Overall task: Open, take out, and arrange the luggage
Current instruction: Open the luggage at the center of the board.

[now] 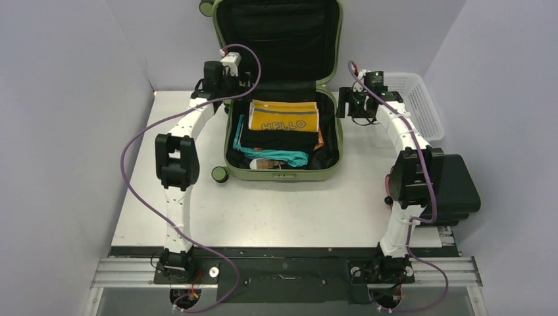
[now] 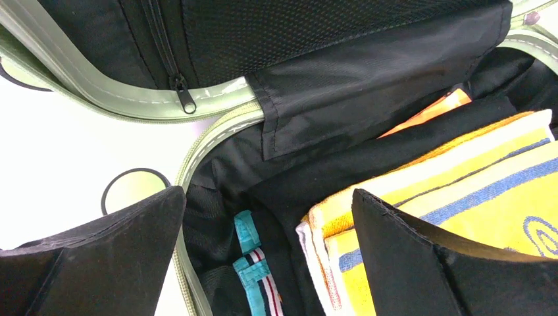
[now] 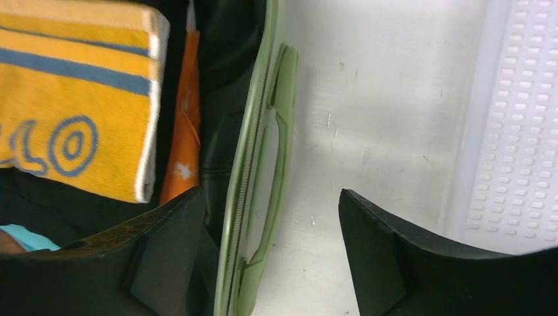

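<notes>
- Left gripper (image 2: pixel 263 197): jaws wide apart, nothing between them. It hangs over the far left corner of the luggage (image 1: pixel 283 174), straddling the olive rim (image 2: pixel 118 92).
- One finger (image 2: pixel 118 257) sits outside the shell, above the table (image 1: pixel 276 210) and a wheel (image 2: pixel 135 187). The other finger (image 2: pixel 434 263) is over the yellow striped towel (image 2: pixel 460 184) packed inside.
- Right gripper (image 3: pixel 271 194): also wide open and empty, hanging across the luggage's right rim, with the green side handle (image 3: pixel 279 131) directly beneath the gap.
- One of its fingers (image 3: pixel 131 257) is above the lining, next to the towel and an orange item (image 3: pixel 184 131). The other (image 3: pixel 428 263) is over bare table, just beside the white basket (image 3: pixel 520 118).
- Luggage lies open between my two grippers, lid (image 1: pixel 276 33) standing up beyond them, base still packed.
- Teal strap (image 1: pixel 283 158) lies nearer to me than the towel.
</notes>
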`<control>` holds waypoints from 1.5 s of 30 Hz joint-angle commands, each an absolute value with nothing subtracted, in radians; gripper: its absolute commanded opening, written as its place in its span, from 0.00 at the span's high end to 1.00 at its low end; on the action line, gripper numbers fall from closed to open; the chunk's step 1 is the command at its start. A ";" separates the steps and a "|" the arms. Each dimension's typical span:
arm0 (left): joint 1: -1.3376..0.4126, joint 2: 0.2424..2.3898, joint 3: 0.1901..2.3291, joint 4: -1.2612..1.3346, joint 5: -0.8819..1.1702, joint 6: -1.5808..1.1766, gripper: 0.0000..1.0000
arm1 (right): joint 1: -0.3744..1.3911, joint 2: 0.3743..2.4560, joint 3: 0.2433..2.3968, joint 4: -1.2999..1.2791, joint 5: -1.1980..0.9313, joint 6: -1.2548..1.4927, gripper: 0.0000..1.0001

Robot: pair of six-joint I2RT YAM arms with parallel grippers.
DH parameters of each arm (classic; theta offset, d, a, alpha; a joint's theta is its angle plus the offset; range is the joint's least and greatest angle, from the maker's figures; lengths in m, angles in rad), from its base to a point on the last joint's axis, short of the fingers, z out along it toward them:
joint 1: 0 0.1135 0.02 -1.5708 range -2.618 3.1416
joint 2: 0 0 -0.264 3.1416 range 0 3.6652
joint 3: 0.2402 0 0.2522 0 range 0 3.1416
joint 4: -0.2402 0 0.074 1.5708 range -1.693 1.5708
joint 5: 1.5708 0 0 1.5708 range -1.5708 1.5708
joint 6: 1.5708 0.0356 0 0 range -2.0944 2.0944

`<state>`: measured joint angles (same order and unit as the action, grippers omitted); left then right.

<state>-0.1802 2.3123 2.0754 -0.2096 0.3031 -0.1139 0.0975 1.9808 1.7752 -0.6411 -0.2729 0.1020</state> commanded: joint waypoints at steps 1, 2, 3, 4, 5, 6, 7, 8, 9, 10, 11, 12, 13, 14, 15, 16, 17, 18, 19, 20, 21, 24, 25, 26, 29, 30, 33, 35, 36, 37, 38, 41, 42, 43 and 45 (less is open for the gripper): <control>-0.180 2.241 2.159 -0.248 0.291 -0.086 0.04 | 0.140 1.890 1.784 -0.577 -0.252 0.158 0.31; -0.181 2.246 2.180 -0.274 0.289 -0.085 0.04 | 0.149 1.902 1.783 -0.593 -0.217 0.156 0.31; -0.181 2.253 2.216 -0.320 0.271 -0.085 0.04 | 0.164 1.927 1.779 -0.596 -0.201 0.154 0.31; -0.182 2.252 2.225 -0.344 0.258 -0.084 0.04 | 0.169 1.941 1.771 -0.599 -0.178 0.154 0.31; -0.181 2.244 2.235 -0.392 0.225 -0.077 0.04 | 0.173 1.970 1.763 -0.598 -0.168 0.160 0.32; -0.181 2.238 2.235 -0.416 0.210 -0.074 0.04 | 0.174 1.981 1.758 -0.592 -0.153 0.164 0.33; -0.181 2.222 2.223 -0.461 0.187 -0.069 0.04 | 0.175 2.003 1.748 -0.586 -0.148 0.169 0.35; -0.181 2.212 2.211 -0.480 0.175 -0.067 0.04 | 0.176 2.012 1.746 -0.577 -0.140 0.169 0.35; -0.181 2.191 2.180 -0.515 0.157 -0.068 0.04 | 0.177 2.026 1.740 -0.575 -0.137 0.169 0.38; -0.182 2.180 2.158 -0.528 0.151 -0.070 0.04 | 0.176 2.031 1.736 -0.570 -0.133 0.169 0.40; -0.183 2.156 2.106 -0.546 0.144 -0.077 0.04 | 0.176 2.036 1.727 -0.566 -0.136 0.168 0.43; -0.185 2.146 2.056 -0.555 0.141 -0.082 0.04 | 0.176 2.037 1.722 -0.564 -0.138 0.168 0.45; -0.186 2.130 2.031 -0.569 0.141 -0.094 0.04 | 0.176 2.036 1.710 -0.560 -0.142 0.167 0.49; -0.188 2.121 1.989 -0.576 0.143 -0.100 0.04 | 0.178 2.036 1.705 -0.560 -0.146 0.165 0.51; -0.189 2.119 1.972 -0.590 0.146 -0.108 0.04 | 0.179 2.037 1.697 -0.561 -0.151 0.163 0.54; -0.191 2.120 1.942 -0.603 0.147 -0.110 0.04 | 0.181 2.038 1.693 -0.563 -0.153 0.158 0.56; -0.192 2.122 1.931 -0.609 0.142 -0.112 0.04 | 0.182 2.039 1.689 -0.567 -0.156 0.157 0.59; -0.193 2.127 1.910 -0.617 0.138 -0.110 0.04 | 0.184 2.040 1.688 -0.570 -0.158 0.154 0.60; -0.194 2.131 1.901 -0.618 0.130 -0.108 0.04 | 0.184 2.041 1.684 -0.575 -0.163 0.153 0.63; -0.193 2.135 1.881 -0.619 0.119 -0.107 0.04 | 0.185 2.039 1.681 -0.575 -0.167 0.151 0.64; -0.194 2.135 1.870 -0.617 0.114 -0.104 0.04 | 0.185 2.038 1.676 -0.578 -0.173 0.150 0.68; -0.193 2.126 1.818 -0.597 0.083 -0.104 0.04 | 0.189 2.028 1.656 -0.581 -0.177 0.144 0.71; -0.191 2.121 1.809 -0.592 0.077 -0.105 0.04 | 0.190 2.026 1.652 -0.582 -0.177 0.143 0.71; -0.191 2.111 1.789 -0.581 0.069 -0.108 0.04 | 0.191 2.021 1.644 -0.582 -0.178 0.141 0.71; -0.184 2.089 1.754 -0.562 0.067 -0.114 0.01 | 0.193 2.015 1.630 -0.587 -0.183 0.138 0.74; -0.182 2.076 1.737 -0.550 0.072 -0.120 0.03 | 0.194 2.014 1.625 -0.588 -0.186 0.136 0.78; -0.172 2.055 1.699 -0.535 0.094 -0.130 0.21 | 0.200 2.015 1.618 -0.591 -0.191 0.134 0.83; -0.166 2.043 1.687 -0.532 0.123 -0.137 0.32 | 0.204 2.018 1.613 -0.593 -0.192 0.133 0.85; -0.163 2.035 1.685 -0.535 0.146 -0.139 0.37 | 0.206 2.018 1.614 -0.595 -0.195 0.133 0.88; -0.158 2.032 1.684 -0.539 0.158 -0.139 0.52 | 0.208 2.018 1.614 -0.596 -0.196 0.133 0.90; -0.157 2.029 1.684 -0.550 0.176 -0.140 0.58 | 0.209 2.020 1.614 -0.597 -0.196 0.133 0.93; -0.155 2.012 1.679 -0.578 0.205 -0.141 0.87 | 0.217 2.021 1.616 -0.602 -0.196 0.132 0.98; -0.155 2.008 1.675 -0.580 0.212 -0.142 0.92 | 0.219 2.020 1.617 -0.606 -0.197 0.132 1.00; -0.155 1.998 1.665 -0.583 0.215 -0.143 0.99 | 0.222 2.020 1.616 -0.607 -0.198 0.132 1.00; -0.155 1.982 1.644 -0.584 0.218 -0.145 1.00 | 0.229 2.017 1.614 -0.614 -0.203 0.131 1.00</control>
<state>-0.1699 2.0811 1.6722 -0.5644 0.1761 -0.1520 0.2008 2.0338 1.6226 -0.5541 -0.1673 0.1478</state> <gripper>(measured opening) 0.069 0.078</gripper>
